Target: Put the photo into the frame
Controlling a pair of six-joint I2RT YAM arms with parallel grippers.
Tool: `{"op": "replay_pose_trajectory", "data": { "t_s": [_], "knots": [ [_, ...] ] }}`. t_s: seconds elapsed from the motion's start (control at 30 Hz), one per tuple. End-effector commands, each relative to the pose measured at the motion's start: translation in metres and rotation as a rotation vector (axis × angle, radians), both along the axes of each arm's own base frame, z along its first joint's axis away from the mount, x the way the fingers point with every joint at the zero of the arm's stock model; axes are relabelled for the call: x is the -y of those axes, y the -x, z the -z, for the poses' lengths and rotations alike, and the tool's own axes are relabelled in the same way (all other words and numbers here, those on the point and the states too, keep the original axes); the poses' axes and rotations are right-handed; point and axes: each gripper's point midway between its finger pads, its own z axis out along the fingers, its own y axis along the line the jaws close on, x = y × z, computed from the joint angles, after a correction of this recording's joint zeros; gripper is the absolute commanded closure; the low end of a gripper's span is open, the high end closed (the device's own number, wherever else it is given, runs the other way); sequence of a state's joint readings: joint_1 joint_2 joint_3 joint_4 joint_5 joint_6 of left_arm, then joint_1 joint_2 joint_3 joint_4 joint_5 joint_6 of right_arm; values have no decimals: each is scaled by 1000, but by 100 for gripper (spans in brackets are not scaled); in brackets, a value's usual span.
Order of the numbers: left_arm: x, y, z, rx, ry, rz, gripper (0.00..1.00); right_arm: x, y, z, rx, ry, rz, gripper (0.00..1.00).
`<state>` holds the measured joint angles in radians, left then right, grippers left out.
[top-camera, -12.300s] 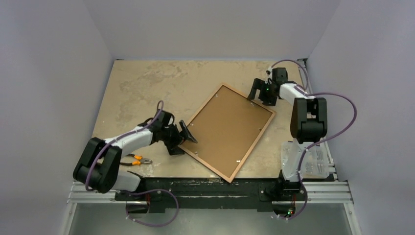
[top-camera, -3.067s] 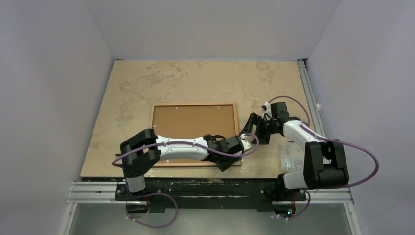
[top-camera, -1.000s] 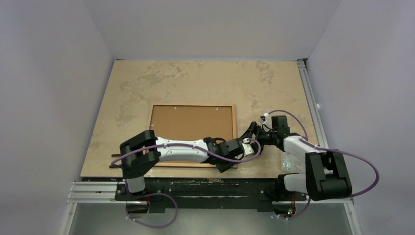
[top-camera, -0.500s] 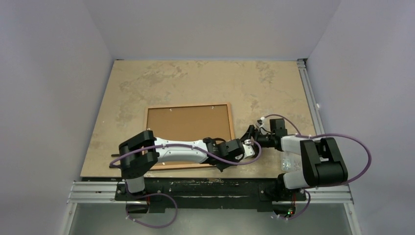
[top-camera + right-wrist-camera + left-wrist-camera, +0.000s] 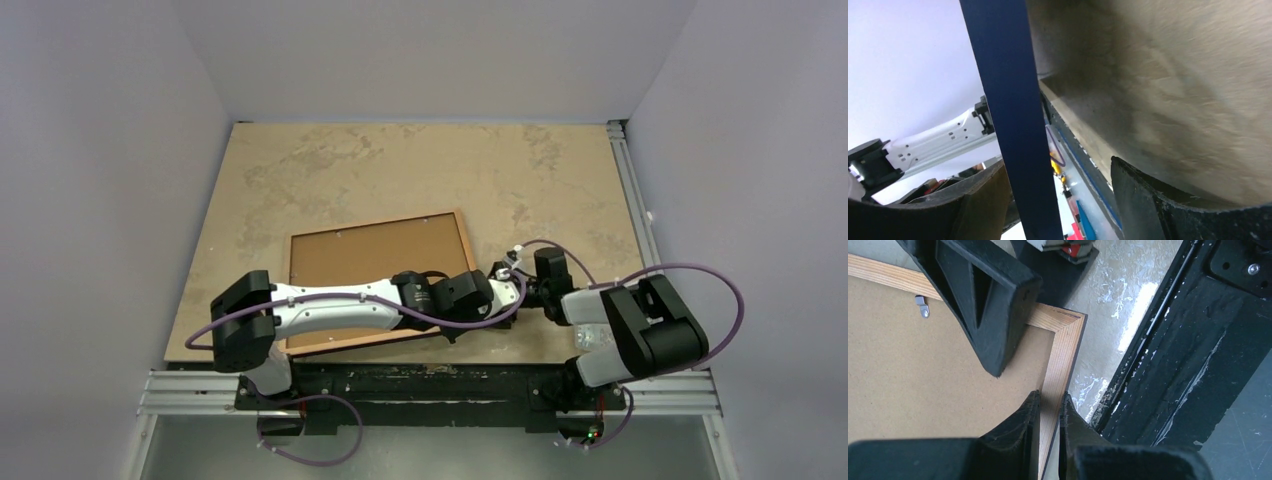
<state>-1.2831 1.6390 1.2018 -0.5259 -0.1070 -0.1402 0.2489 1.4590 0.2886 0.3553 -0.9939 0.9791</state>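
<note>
The frame [image 5: 352, 262] lies back up on the table, skewed, with its brown backing board [image 5: 923, 375] and a metal clip showing. My left arm reaches across it, and my left gripper [image 5: 1050, 407] is shut on the wooden near rail [image 5: 1064, 340] by the near right corner. My right gripper [image 5: 506, 283] is open and straddles the right edge. One of its fingers [image 5: 988, 300] rests above the corner. The dark blue front of the rail [image 5: 1010, 95] passes between the right jaws, close to the left finger, with a gap to the other. The photo is out of view.
The table's near edge and the black mounting rail [image 5: 1188, 355] run right beside the held corner. A clear plastic piece [image 5: 597, 338] lies by the right arm's base. A small yellow-orange thing [image 5: 1055, 165] shows beyond the blue rail.
My left gripper closed on the frame's rail. The frame has slid left and turned counterclockwise. My right gripper has followed its right edge toward the near side, still open.
</note>
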Motion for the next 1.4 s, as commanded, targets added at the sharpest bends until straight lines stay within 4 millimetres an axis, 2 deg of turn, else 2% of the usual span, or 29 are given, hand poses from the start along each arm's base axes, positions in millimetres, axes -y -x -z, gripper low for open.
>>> {"op": "replay_pose_trajectory", "data": {
  "t_s": [0.0, 0.07, 0.13, 0.17, 0.23, 0.27, 0.3, 0.37, 0.4, 0.57, 0.73, 0.9, 0.93, 1.13, 1.2, 1.27, 1.33, 1.37],
  "knots": [
    [14, -12, -47, 42, 131, -54, 100, -15, -12, -38, 55, -143, 57, 32],
    [11, -13, -50, 52, 130, -65, 100, -16, -15, -50, 72, -177, 70, 41],
    [8, -15, -54, 64, 130, -76, 98, -17, -17, -62, 86, -207, 72, 57],
    [5, -16, -56, 69, 127, -82, 92, -17, -18, -68, 94, -217, 80, 67],
    [0, -17, -60, 87, 121, -96, 71, -18, -21, -78, 99, -230, 94, 88],
    [-5, -19, -64, 99, 117, -104, 55, -18, -22, -82, 101, -232, 99, 95],
    [-9, -20, -67, 115, 112, -114, 43, -18, -23, -87, 101, -230, 105, 100],
    [-16, -22, -74, 143, 102, -119, 26, -17, -26, -95, 98, -218, 118, 100],
    [-19, -21, -77, 156, 98, -118, 23, -17, -26, -97, 84, -203, 125, 100],
    [-35, -21, -87, 293, 13, -114, 20, -15, -38, -121, 76, -194, 202, 100],
    [-49, -28, -83, 469, -135, -155, 20, -14, -44, -145, 63, -268, 259, 100],
    [-52, -39, -90, 676, -245, -245, 31, -14, -43, -151, 57, -287, 267, 100],
    [-50, -40, -91, 699, -259, -253, 35, -13, -42, -151, 56, -290, 270, 100],
    [-43, -43, -90, 732, -293, -277, 80, -13, -38, -153, 58, -298, 265, 100],
    [-44, -43, -93, 734, -285, -283, 92, -13, -38, -153, 61, -299, 259, 97],
    [-45, -44, -97, 738, -279, -286, 99, -13, -38, -154, 76, -305, 254, 92],
    [-46, -44, -101, 746, -275, -286, 100, -13, -38, -157, 100, -307, 250, 85],
    [-46, -44, -104, 749, -274, -284, 100, -13, -38, -158, 117, -306, 245, 78]
  ]
}}
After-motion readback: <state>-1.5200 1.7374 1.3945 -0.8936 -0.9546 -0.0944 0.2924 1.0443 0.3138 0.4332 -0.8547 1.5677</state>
